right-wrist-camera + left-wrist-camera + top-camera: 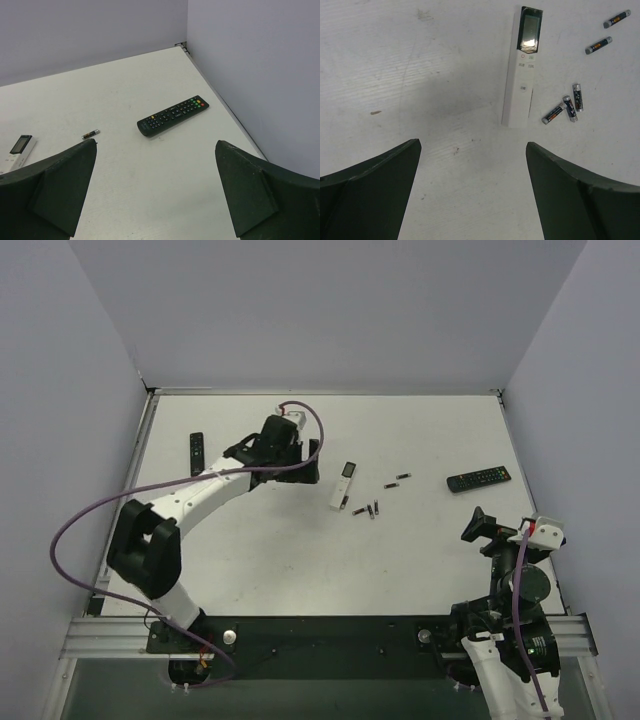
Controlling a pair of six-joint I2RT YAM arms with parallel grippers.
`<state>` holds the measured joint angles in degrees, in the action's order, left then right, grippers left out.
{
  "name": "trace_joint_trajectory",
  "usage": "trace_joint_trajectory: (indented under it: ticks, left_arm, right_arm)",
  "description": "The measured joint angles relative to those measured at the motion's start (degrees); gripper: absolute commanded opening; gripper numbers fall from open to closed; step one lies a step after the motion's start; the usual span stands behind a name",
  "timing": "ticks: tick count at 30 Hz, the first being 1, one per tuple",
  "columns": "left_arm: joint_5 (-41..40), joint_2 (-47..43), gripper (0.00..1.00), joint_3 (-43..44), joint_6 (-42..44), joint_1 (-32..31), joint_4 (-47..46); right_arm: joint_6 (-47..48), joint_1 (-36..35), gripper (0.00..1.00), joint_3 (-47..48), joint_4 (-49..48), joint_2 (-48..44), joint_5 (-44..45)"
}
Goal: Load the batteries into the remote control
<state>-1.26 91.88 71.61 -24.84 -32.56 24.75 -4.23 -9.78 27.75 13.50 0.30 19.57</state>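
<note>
Top view: the white remote lies around the middle of the table, a bit toward the far edge. Its long axis runs roughly far-to-near, display end farther. The batteries are loose on its right: three bunched just beside its near end, two more apart toward the right edge. The left gripper hovers just left of the remote and is clearly the nearer tool. The right gripper sits by the near right corner, well apart. A black remote lies near the right edge, a small black remote near the left edge. Left wrist view: fingers spread wide, nothing between them. The white remote lies ahead, off toward the right finger, pointing lengthwise away, buttons up. Right wrist view: jaws likewise wide and empty, black remote ahead, one battery and the white remote's display end at far left. Judgement: the white remote is the target, since the batteries lie by it. It is face up, so the battery door is probably underneath and it likely needs flipping. The left gripper is better placed.
</note>
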Motion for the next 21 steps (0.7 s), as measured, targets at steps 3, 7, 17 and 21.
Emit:
trace_joint_trajectory:
  ticks: [3,7,17,21]
  left_arm:
    - [-0.9,6.5,0.97,5.7,0.0,-2.7,1.5]
    - [-2.8,13.3,0.97,11.6,0.7,-5.2,2.6]
    - [-9.2,28.6,0.86,25.2,4.3,-10.3,3.7]
    - [-10.5,32.7,0.81,28.7,5.0,-10.9,3.7]
  right_arm:
    - [0.0,0.0,1.00,0.0,0.0,0.0,-0.2]
    - [0.0,0.0,1.00,0.0,0.0,0.0,-0.4]
    - [0.0,0.0,1.00,0.0,0.0,0.0,-1.0]
    - [0.0,0.0,1.00,0.0,0.0,0.0,-1.1]
